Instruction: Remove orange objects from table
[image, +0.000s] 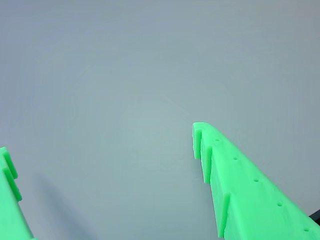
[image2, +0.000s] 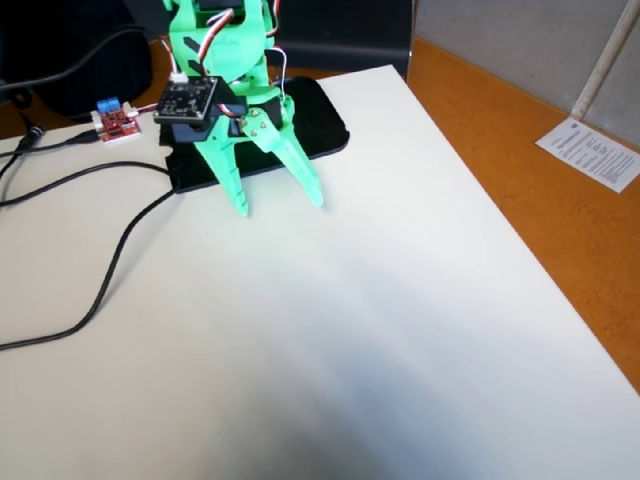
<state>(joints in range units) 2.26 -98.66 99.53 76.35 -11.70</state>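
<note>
My green gripper (image2: 280, 206) hangs over the far part of the off-white table (image2: 400, 320), just in front of the arm's base. Its two fingers are spread wide with nothing between them. In the wrist view the gripper (image: 100, 140) shows as two green fingers, one (image: 240, 185) at the lower right and one at the lower left edge, with only bare table (image: 150, 60) between and beyond them. No orange object shows in either view.
A black mat (image2: 325, 120) lies under the arm's base. A small red circuit board (image2: 115, 122) sits at the far left, and black cables (image2: 110, 270) trail across the table's left side. On the orange-brown wood (image2: 520, 180) to the right lies a printed sheet (image2: 590, 152).
</note>
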